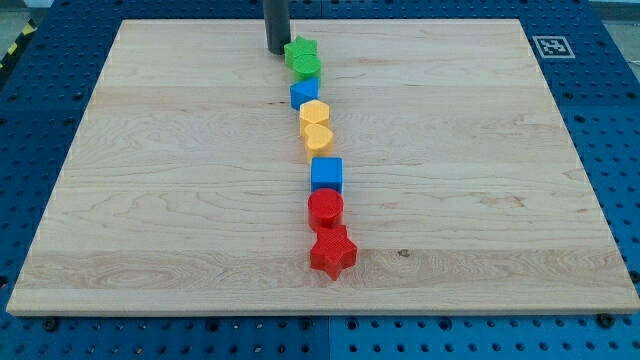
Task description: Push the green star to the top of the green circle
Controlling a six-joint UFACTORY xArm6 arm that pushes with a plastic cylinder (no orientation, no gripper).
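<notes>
The green star (299, 48) lies near the view's top middle, touching the green circle (306, 67) just below it. My tip (276, 51) stands right at the star's left side, close to or touching it. The rod rises out of the view's top edge.
Below the green circle a line of blocks runs down the board: a blue block (304, 94), a yellow hexagon (314, 112), a yellow heart (317, 138), a blue cube (326, 174), a red circle (325, 208), a red star (333, 251). The wooden board (150, 200) lies on a blue pegboard.
</notes>
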